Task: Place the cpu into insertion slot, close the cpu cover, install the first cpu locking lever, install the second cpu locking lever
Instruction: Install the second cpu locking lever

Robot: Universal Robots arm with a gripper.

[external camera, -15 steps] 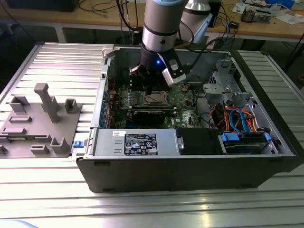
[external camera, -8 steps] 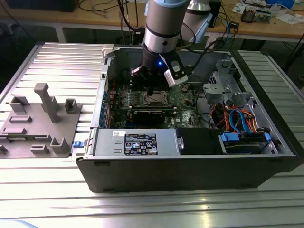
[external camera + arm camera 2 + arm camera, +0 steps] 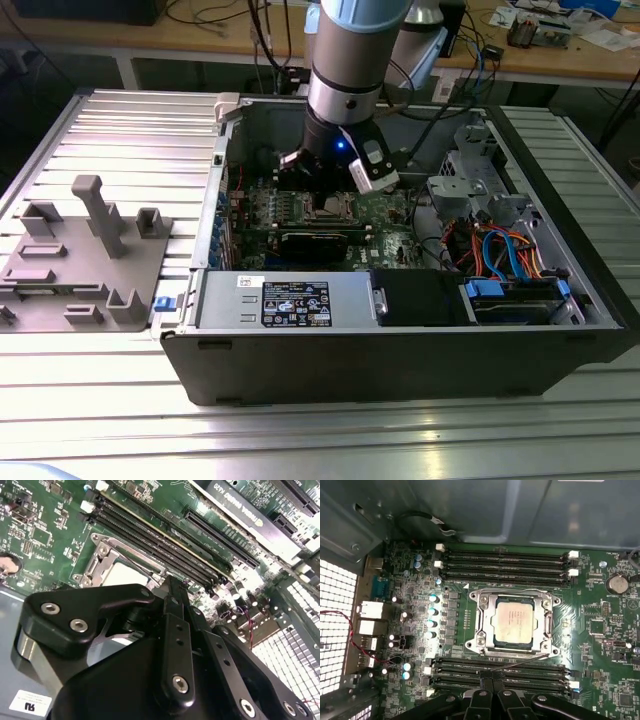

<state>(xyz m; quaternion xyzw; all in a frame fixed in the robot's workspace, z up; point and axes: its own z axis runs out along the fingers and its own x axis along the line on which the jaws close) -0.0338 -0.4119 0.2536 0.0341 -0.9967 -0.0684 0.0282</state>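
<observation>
First wrist view shows the cpu seated in the insertion slot with the cpu cover shut over it, the closed, empty pincer beside a thin locking lever, so levering looks underway.

Cpu: matt silvery-grey metal top. Cpu cover: bright bare metal frame, glossy. Circuit board: glossy green laminate. Gripper: matt black links, shiny metal screws. Computer case: dark grey painted metal. Tabletop: ribbed, brushed aluminium.
</observation>
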